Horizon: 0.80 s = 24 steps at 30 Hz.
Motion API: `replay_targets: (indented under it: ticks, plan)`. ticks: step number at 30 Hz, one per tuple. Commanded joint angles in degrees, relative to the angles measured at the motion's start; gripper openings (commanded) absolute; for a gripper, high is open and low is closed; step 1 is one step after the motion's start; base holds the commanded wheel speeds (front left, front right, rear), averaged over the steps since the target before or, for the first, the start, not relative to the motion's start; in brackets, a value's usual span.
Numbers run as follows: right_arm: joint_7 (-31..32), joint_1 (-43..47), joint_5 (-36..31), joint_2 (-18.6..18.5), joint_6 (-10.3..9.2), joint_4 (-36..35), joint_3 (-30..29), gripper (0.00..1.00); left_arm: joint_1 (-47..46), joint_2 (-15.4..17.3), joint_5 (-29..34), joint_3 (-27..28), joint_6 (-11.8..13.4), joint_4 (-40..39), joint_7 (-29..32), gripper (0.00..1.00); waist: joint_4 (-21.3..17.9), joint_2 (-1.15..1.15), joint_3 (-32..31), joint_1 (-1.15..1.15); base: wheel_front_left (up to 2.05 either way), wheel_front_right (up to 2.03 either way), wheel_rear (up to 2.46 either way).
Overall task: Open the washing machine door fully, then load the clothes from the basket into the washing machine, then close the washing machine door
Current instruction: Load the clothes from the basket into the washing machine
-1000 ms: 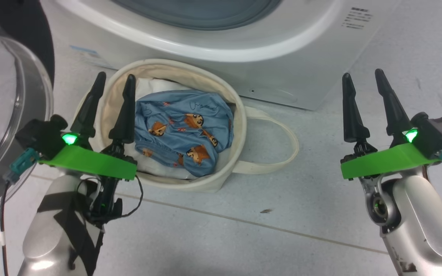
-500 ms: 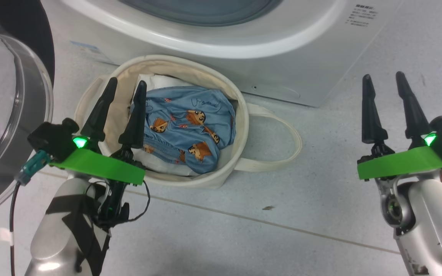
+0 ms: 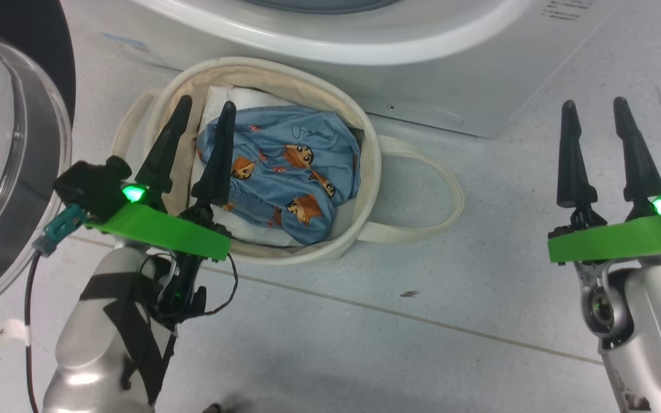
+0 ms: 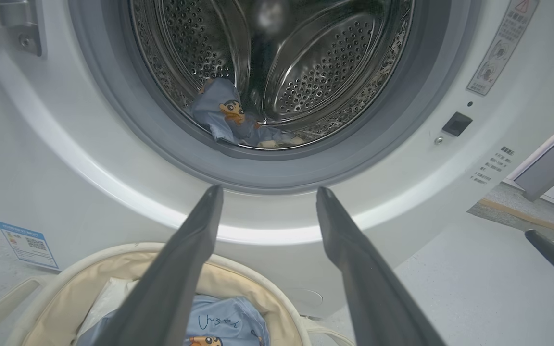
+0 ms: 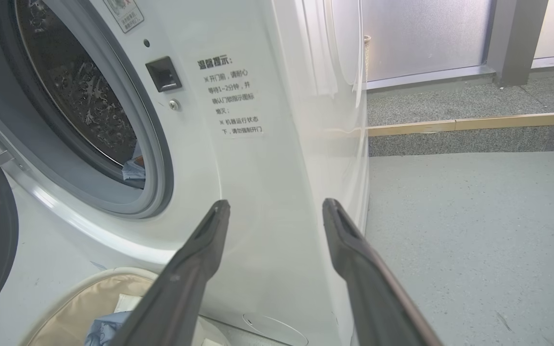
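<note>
- Far left of the head view: the washing machine door [image 3: 12, 172] is swung wide open, its clear glass bowl bulging into the frame under the black rim.
- Left gripper [image 3: 206, 106], lower left: fingers spread apart and holding nothing, lying across the left side of the basket.
- The basket [image 3: 372, 172] sits at centre frame on the grey floor tiles [image 3: 422, 298], just in front of the washer, with one loop handle flopped out to the right.
- The clothes [image 3: 284, 166] lie bunched in the basket, cartoon faces up, on top of a white padded cloth [image 3: 250, 229].
- The washing machine [image 3: 422, 63] runs along the top edge.
- In the left wrist view the steel drum [image 4: 315, 62] gapes open, and a second blue printed piece [image 4: 229, 115] lies at its front lip, against the grey rubber ring [image 4: 128, 129].
- Right gripper [image 3: 594, 103], lower right: fingers parted and empty, over bare floor well clear of the basket.
</note>
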Motion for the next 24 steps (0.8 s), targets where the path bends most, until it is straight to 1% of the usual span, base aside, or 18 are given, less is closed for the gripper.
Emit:
replay_targets:
  ticks: [1,6,13,24]
  plan:
    - [-0.70,2.27,-0.77,-0.02,0.02,-2.11,0.71,1.00,-1.08,1.68,-0.30,1.42,-0.33,-1.22,-0.34,1.00,0.21,0.00,0.42,0.00,0.00,0.00,0.00]
    - [-0.70,3.57,-1.27,-0.31,0.02,-3.29,-0.20,1.00,-2.97,1.41,-1.22,-0.22,-0.33,0.43,-0.34,1.00,0.60,0.00,2.45,0.00,0.00,0.00,0.00]
    - [-0.70,2.70,-2.21,-0.58,0.02,-5.02,-1.21,1.00,-5.87,1.30,-2.93,-2.03,-0.33,2.94,-0.34,1.00,0.49,0.00,6.08,0.00,0.00,0.00,0.00]
    - [-0.38,0.22,-3.51,-0.21,0.02,-4.73,-1.20,1.00,-10.23,2.67,-5.78,-4.85,-0.33,10.55,-0.34,1.00,-1.58,0.00,9.67,0.00,0.00,0.00,0.00]
